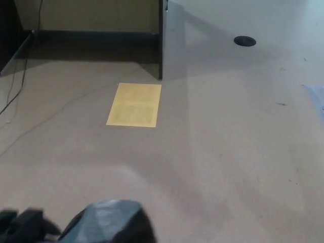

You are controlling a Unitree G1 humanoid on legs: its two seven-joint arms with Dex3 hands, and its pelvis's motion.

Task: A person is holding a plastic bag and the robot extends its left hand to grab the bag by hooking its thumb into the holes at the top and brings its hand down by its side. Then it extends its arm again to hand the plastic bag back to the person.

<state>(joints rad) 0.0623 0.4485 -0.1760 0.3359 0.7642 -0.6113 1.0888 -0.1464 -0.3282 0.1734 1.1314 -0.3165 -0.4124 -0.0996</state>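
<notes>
Part of the plastic bag but no person shows in the head view. The bag comes up from the bottom left edge as a grey, faceted shape. My black left hand [23, 225] sits beside it at the corner, cut off by the picture's edge and blurred, and the bag is held in it. My right hand does not show.
A yellow sheet [133, 105] lies flat on the beige floor. Behind it stands the dark edge of a partition [161, 45], with a dark baseboard [96, 34] to its left. Cables [15, 86] run along the left. A black round floor cap [245, 41] lies far right, and a pale blue patch [318, 98] touches the right edge.
</notes>
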